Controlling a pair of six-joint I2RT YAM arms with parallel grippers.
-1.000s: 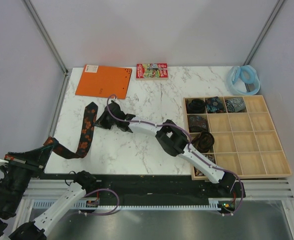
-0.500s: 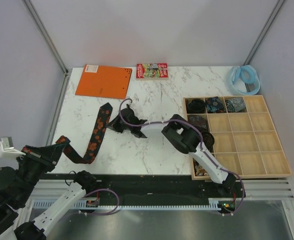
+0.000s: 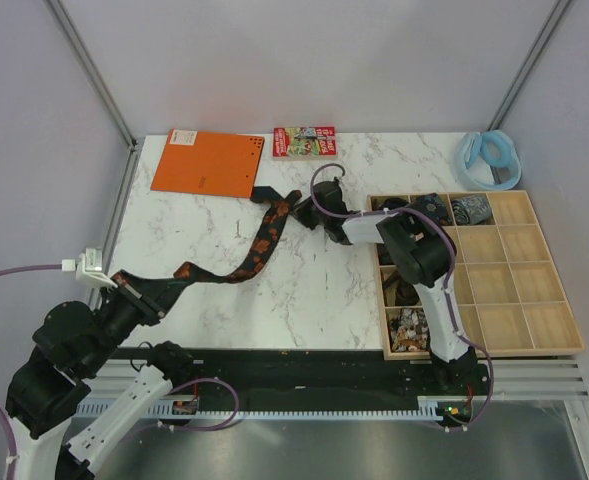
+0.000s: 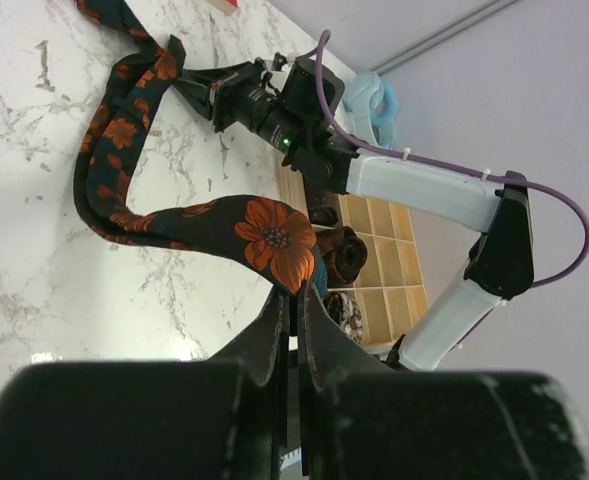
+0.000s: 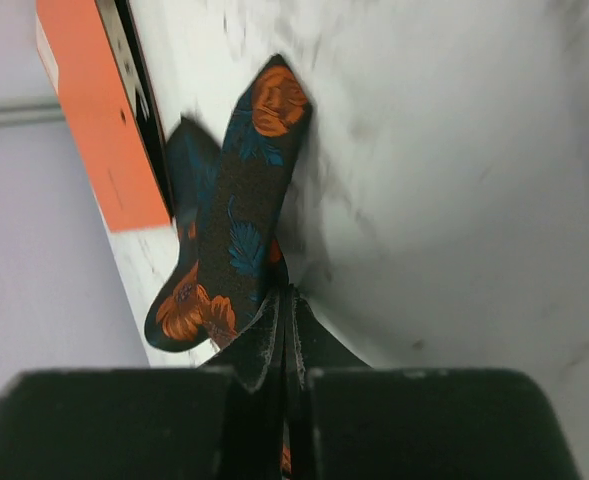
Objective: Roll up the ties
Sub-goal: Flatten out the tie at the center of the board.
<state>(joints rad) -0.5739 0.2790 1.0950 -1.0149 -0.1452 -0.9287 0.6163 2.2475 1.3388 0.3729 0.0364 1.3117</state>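
A black tie with orange-red flowers (image 3: 257, 245) stretches across the marble table from lower left to upper middle. My left gripper (image 3: 146, 291) is shut on its near end, which shows in the left wrist view (image 4: 274, 232). My right gripper (image 3: 299, 208) is shut on its far end, the pointed tip showing in the right wrist view (image 5: 246, 215). Several coiled ties (image 3: 432, 208) sit in compartments of the wooden tray (image 3: 534, 345) at the right.
A flat orange notebook (image 3: 207, 163) lies at the back left, just behind the tie's far end. A small colourful box (image 3: 304, 141) is at the back middle. A pale blue ring (image 3: 489, 157) lies behind the tray. The table's left edge (image 3: 114, 250) runs beside my left gripper.
Both grippers have carried the tie to the right and back. The right gripper moved from the table's left middle towards the tray; the left gripper moved in over the table's near left edge.
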